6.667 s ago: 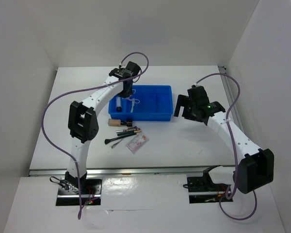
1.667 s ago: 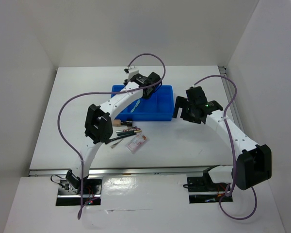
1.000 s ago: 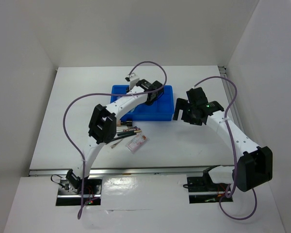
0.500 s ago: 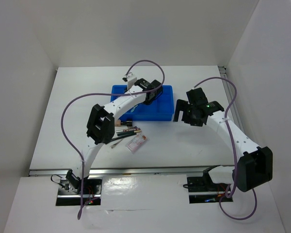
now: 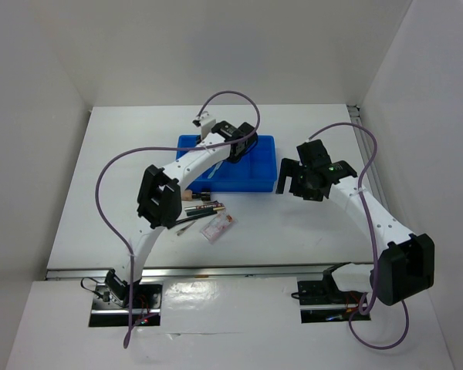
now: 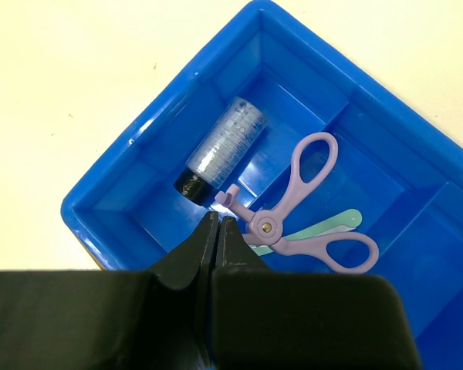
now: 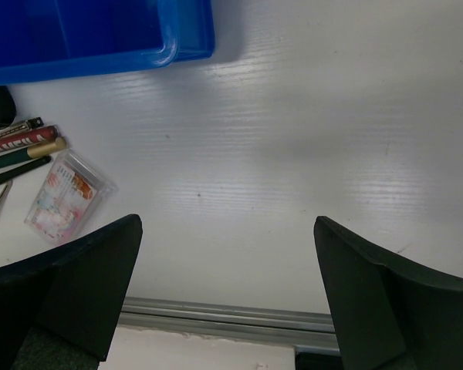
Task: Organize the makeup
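We see the clear black-capped tube and lilac plastic scissor-shaped piece in the blue divided plastic tray on the left wrist cam, beneath our empty, pinched-together left gripper. Our right gripper gapes wide.

This is looking like a robotics lab cell: bare white walls are enclosing a white tabletop, with a left arm and right arm bolted on.

Count, as I see it: one blue tray, one clear tube, one lilac scissor-shaped piece, one pinkish packet, at least three slim pencils.
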Tool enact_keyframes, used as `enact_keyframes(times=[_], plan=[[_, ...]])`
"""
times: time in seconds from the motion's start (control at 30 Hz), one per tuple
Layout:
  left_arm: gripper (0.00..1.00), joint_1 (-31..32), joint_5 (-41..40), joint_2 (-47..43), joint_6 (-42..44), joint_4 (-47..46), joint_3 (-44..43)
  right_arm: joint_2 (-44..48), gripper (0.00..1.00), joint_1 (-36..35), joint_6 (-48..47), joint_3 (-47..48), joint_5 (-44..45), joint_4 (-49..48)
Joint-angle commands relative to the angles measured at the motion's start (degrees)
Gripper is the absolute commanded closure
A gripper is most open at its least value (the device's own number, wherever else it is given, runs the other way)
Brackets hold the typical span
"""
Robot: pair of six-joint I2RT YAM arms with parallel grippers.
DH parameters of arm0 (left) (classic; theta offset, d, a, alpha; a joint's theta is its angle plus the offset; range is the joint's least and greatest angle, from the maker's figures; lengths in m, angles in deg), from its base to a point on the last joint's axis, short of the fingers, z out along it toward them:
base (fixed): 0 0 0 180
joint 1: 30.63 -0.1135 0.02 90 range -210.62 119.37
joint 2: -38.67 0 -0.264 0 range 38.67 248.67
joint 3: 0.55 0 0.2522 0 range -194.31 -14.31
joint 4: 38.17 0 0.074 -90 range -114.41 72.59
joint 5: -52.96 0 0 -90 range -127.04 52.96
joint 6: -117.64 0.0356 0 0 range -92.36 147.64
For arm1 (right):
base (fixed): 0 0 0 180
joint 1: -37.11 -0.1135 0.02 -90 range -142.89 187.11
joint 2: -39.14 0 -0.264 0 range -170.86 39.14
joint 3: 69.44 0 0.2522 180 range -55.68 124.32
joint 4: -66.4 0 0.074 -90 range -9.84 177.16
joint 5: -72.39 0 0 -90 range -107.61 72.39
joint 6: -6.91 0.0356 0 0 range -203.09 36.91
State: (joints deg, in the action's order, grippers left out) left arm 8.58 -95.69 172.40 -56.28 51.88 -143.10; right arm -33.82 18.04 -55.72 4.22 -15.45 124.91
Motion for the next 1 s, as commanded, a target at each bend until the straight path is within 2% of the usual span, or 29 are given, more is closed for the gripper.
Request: enact_keyframes(times=[0.0,0.13,0.23,0.27,0.37,0.43,0.6,0.77,0.83,0.97], plan=[[1.00,-0.09,-1.29,0.57,0.86,0.88,-2.52,1.78,0.00,0.35,-0.48,1.62,-0.13,1.04],[0.99,0.44,-1.29,1.18,4.72,-2.01,-2.52,1.78,0.00,0.35,-0.48,1.62,-0.13,1.04],[0.86,1.49,-1.29,-0.57,9.99,-7.99,0.38,1.78,0.00,0.35,-0.48,1.62,-0.13,1.04],[0.75,2.10,-1.29,-1.10,11.74,-9.22,1.08,1.78,0.00,0.35,-0.48,1.62,-0.13,1.04],[0.58,3.33,-1.29,-1.81,15.08,-13.09,2.49,1.78,0.00,0.35,-0.48,1.10,-0.13,1.04],[0.52,3.34,-1.82,-1.81,15.10,-13.10,2.49,1.78,0.00,0.35,-0.48,1.10,-0.13,1.04],[0.47,3.34,-1.82,-2.42,14.58,-12.48,2.49,2.31,0.00,0.35,-0.48,1.10,-0.13,1.04],[0.48,3.87,-2.34,-6.45,13.17,-8.62,1.26,2.83,0.00,0.35,-0.48,0.57,-0.65,1.04],[0.48,3.87,-2.34,-9.18,17.02,-9.22,1.26,3.44,0.00,0.35,-0.48,0.57,-0.66,0.43],[0.48,2.38,0.20,-19.01,25.81,-12.73,8.45,6.25,0.00,0.35,-1.01,3.64,-2.67,-0.80]])
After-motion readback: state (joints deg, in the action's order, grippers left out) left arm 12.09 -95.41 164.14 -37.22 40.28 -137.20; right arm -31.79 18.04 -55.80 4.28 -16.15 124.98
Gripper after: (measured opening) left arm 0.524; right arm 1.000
